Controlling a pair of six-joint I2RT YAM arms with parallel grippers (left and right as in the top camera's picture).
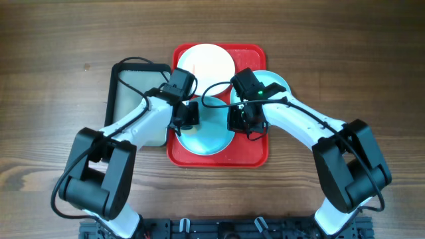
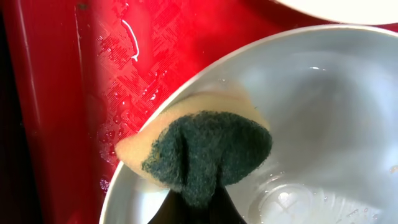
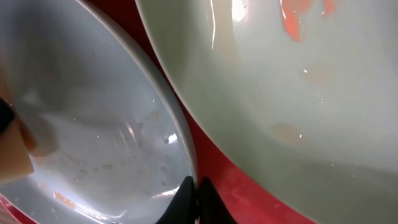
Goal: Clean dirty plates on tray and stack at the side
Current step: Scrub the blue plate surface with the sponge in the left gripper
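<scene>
Left arm and right arm hang with jaws over a turquoise plate on the red tray; a white plate lies behind, a second turquoise plate to the right, and a dark tray to the left on the wooden counter.

No room on the red tray: white plate at back, front turquoise plate, second turquoise plate right, rims nearly touching; bare red only along the left strip, front corners and back right corner. Left arm and right arm block mid-tray from above. The sponge in the left pincer and the right pincer sit on the front plate's rims. Dark tray sits just beside the left edge. Bench open both sides.
</scene>
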